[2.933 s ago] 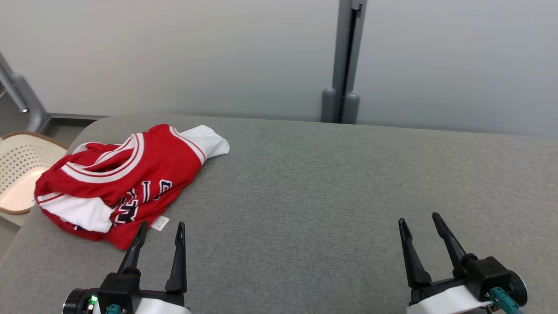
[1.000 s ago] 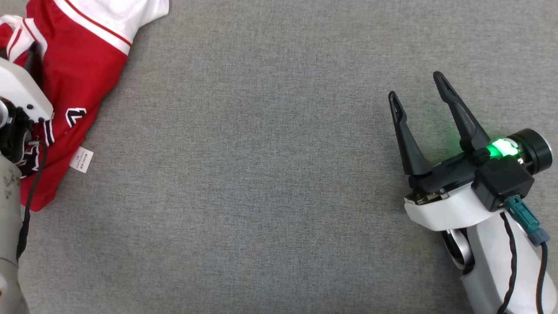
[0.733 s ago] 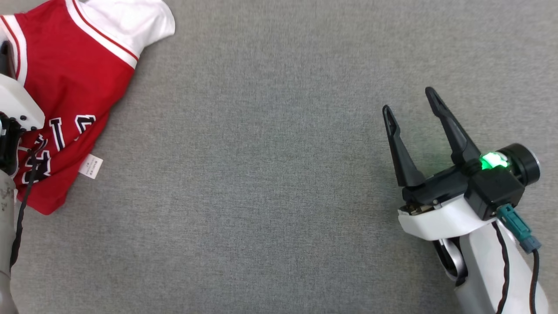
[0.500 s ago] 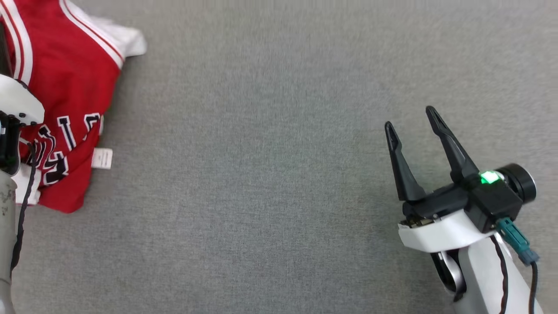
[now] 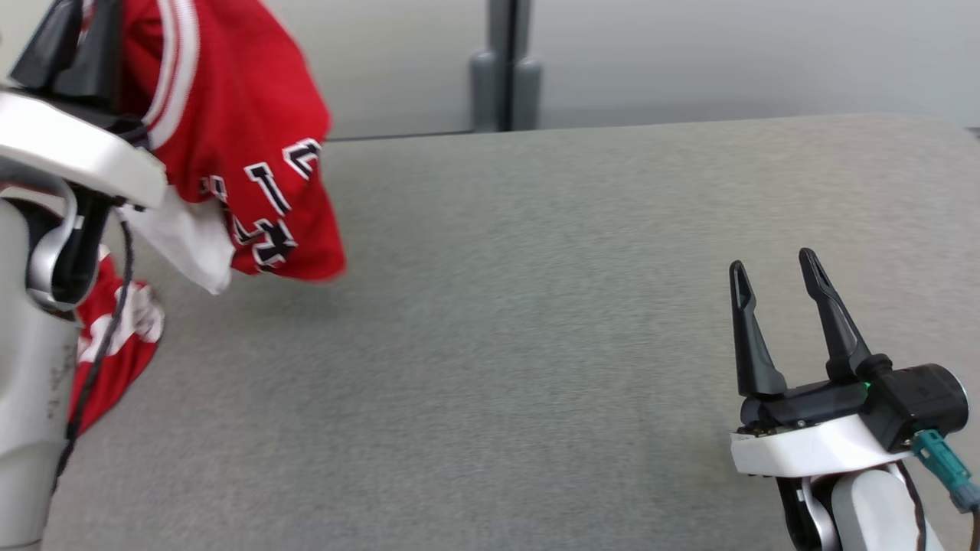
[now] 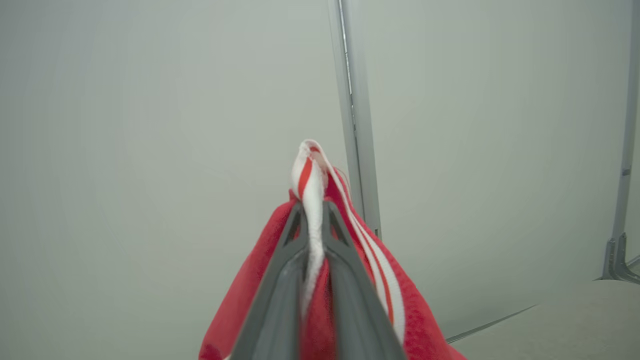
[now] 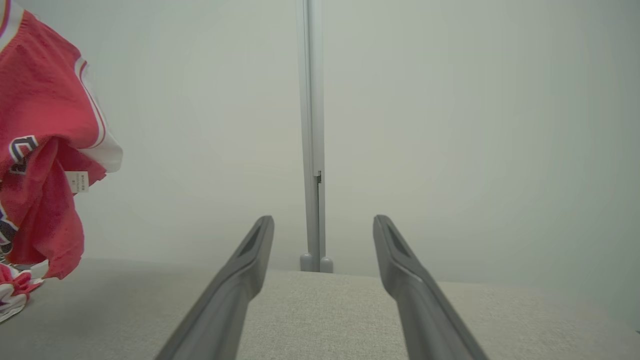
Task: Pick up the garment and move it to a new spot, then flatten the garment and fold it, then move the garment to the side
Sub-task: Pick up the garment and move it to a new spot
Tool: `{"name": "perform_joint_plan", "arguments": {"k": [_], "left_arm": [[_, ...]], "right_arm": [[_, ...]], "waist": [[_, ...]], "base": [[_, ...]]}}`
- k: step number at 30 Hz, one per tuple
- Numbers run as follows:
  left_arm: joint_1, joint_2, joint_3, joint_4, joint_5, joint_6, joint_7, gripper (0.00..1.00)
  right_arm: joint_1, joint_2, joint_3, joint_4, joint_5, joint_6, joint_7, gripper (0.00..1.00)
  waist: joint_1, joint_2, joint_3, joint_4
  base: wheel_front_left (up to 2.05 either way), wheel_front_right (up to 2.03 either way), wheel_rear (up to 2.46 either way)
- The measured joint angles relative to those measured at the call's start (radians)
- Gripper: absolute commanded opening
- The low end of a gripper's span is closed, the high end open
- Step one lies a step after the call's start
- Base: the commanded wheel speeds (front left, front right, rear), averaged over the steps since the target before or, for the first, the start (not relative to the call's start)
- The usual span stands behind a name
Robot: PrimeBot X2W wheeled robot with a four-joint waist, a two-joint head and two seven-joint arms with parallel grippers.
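Red garment (image 5: 245, 138) with white stripes, dark lettering

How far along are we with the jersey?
Done: the left gripper is shut on the striped edge of the jersey, most of it hanging above the gray surface. In hand: the carry to a new spot; its lower end seems to touch the surface. Left: setting it down, flattening, folding, moving it aside. The right gripper is open and empty.

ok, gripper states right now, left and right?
Left gripper: shut on the red jersey, pinching its striped trim.
Right gripper: open, holding nothing.
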Motion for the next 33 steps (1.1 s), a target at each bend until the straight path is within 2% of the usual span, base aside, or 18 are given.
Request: {"name": "perform_joint_plan", "arguments": {"k": [7,13,21,24,29,30,31,32,33], "left_arm": [[-0.003,-0.048,-0.081,-0.153,-0.012,0.0,0.044,0.0],[-0.036,-0.099,-0.205,-0.165,0.031,0.0,-0.02,0.0],[-0.035,-0.123,-0.415,-0.035,0.191,-0.001,-0.17,0.0],[0.028,-0.14,-0.471,0.037,0.221,-0.001,-0.197,0.0],[0.151,-0.177,-0.494,0.18,0.205,0.008,-0.209,0.0],[0.168,-0.18,-0.495,0.201,0.205,0.012,-0.21,0.39],[0.184,-0.184,-0.495,0.216,0.205,0.018,-0.21,0.95],[0.2,-0.188,-0.494,0.22,0.205,0.018,-0.211,1.0],[0.217,-0.193,-0.484,0.218,0.2,0.024,-0.211,1.0]], "right_arm": [[-0.006,0.001,0.011,-0.01,0.047,0.0,0.0,1.0],[-0.034,0.001,0.024,-0.021,0.083,0.0,0.0,1.0],[-0.048,0.0,0.023,-0.031,0.117,-0.001,0.0,1.0],[-0.048,0.0,0.022,-0.032,0.125,-0.001,0.0,1.0],[-0.044,0.001,0.035,-0.029,0.131,-0.001,0.0,1.0],[-0.043,0.001,0.039,-0.025,0.131,-0.001,0.0,1.0],[-0.042,0.001,0.044,-0.021,0.131,-0.001,0.0,1.0],[-0.042,0.0,0.046,-0.016,0.13,-0.001,0.0,1.0],[-0.042,0.0,0.052,-0.011,0.123,-0.001,0.0,1.0]], "waist": [[0.0,0.0,-0.046,-0.147],[0.0,0.0,-0.049,-0.281],[0.0,0.0,-0.006,-0.421],[0.0,0.0,0.023,-0.442],[0.0,0.0,0.049,-0.439],[0.0,0.0,0.049,-0.433],[0.0,0.0,0.049,-0.427],[0.0,0.0,0.049,-0.42],[0.0,0.0,0.047,-0.411]], "base": [[0.0,0.0,0.0],[0.0,0.0,0.0],[0.0,0.0,0.0],[0.0,0.0,0.0],[0.0,0.0,0.0],[0.0,0.0,0.0],[0.0,0.0,0.0],[0.0,0.0,0.0],[0.0,0.0,0.0]]}}
